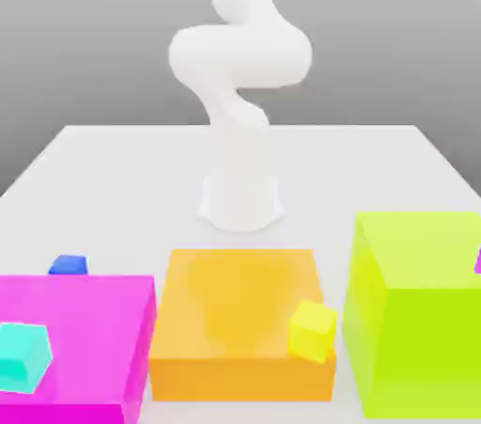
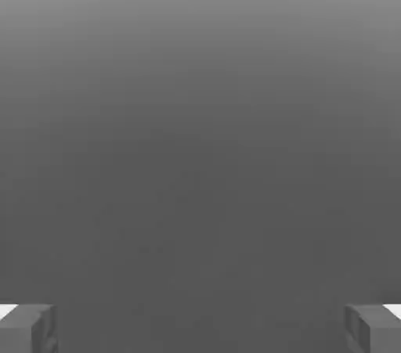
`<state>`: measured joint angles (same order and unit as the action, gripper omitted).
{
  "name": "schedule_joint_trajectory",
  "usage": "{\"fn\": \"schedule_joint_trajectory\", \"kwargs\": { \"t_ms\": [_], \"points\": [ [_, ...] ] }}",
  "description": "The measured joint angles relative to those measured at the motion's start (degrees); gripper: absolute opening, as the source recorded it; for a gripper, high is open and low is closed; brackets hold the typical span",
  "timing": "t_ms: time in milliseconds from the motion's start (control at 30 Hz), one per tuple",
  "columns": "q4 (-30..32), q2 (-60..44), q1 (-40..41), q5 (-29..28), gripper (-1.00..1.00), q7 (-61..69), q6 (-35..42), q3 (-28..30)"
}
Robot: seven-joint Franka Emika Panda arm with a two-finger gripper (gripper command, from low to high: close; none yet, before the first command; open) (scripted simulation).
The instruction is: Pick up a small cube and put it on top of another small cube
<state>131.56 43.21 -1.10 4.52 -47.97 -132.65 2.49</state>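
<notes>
The small cube [image 1: 68, 266], tiny and royal blue, rests on the white table just behind the big magenta block [image 1: 85, 319], at the exterior view's left. A cyan small cube [image 1: 23, 356] lies on top of the magenta block. On the orange block [image 1: 235, 319], near its right front corner, lies a yellow small cube [image 1: 313, 330]. My gripper [image 2: 200, 329] is open in the hand view; its two grey fingertips [image 2: 27, 329] stand far apart with only plain grey background between them. The white arm [image 1: 240, 55] rises from its base behind the blocks.
A tall lime-green block [image 1: 413, 309] stands at the exterior view's right, with a sliver of magenta [image 1: 477, 260] at its right edge. The arm's base [image 1: 240, 201] stands mid-table behind the orange block. The white table [image 1: 131, 178] stretches behind the blocks.
</notes>
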Motion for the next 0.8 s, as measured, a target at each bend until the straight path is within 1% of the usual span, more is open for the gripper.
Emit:
{"fn": "schedule_joint_trajectory", "kwargs": {
  "t_ms": [233,433,633,800],
  "points": [
    [3.11,-12.78,0.23,15.92,0.00,-12.80,-3.14,7.74],
    [6.02,-23.76,2.01,26.84,0.00,-25.44,-5.56,11.77],
    [9.25,-33.74,4.88,34.41,0.00,-40.33,-9.13,14.24],
    [12.40,-40.64,8.56,37.79,0.00,-55.06,-13.91,16.14]
  ]
}}
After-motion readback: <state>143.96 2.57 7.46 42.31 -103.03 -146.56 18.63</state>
